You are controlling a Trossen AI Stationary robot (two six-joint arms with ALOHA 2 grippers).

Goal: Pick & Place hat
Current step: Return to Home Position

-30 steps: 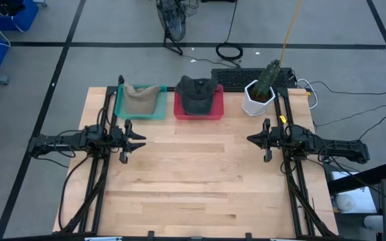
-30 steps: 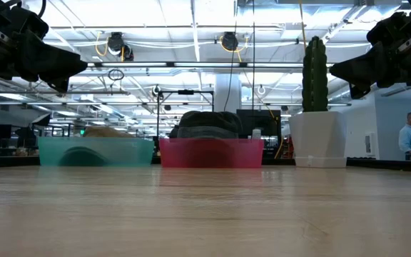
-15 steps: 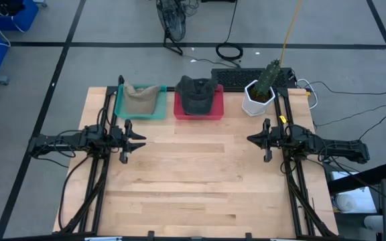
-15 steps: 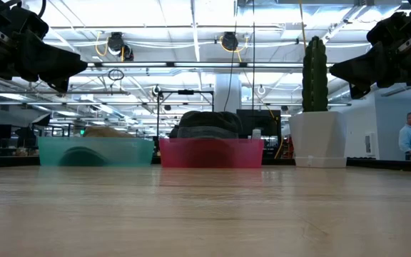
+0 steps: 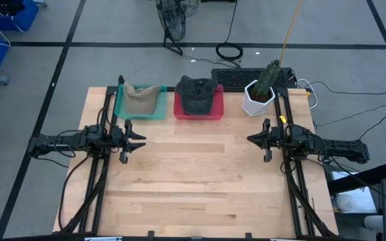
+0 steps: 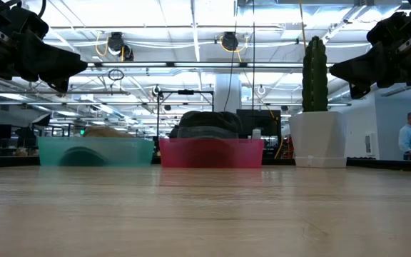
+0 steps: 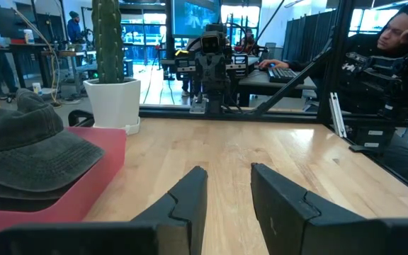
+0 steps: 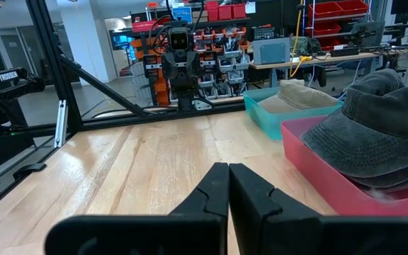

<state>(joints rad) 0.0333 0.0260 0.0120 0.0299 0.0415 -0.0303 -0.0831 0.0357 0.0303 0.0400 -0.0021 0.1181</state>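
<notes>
A dark grey cap [image 5: 197,94] lies on a stack of dark caps in the red bin [image 5: 216,112] at the table's far edge, also in the low view as the cap [image 6: 207,126]. A tan cap [image 5: 140,98] rests in the teal bin [image 5: 120,107] to its left. My left gripper [image 5: 141,140] hovers open over the table's left side, fingers pointing right. My right gripper [image 5: 250,139] hovers shut over the right side, pointing left. The left wrist view shows the dark cap [image 7: 27,152] and my open left gripper [image 7: 229,177]; the right wrist view shows my shut right gripper [image 8: 228,170].
A white pot with a tall cactus [image 5: 261,94] stands at the far right corner, beside the red bin. A keyboard [image 5: 236,77] lies behind the table. Bare wood [image 5: 200,174] stretches between the two arms and toward the near edge. A person [image 6: 410,137] stands far off.
</notes>
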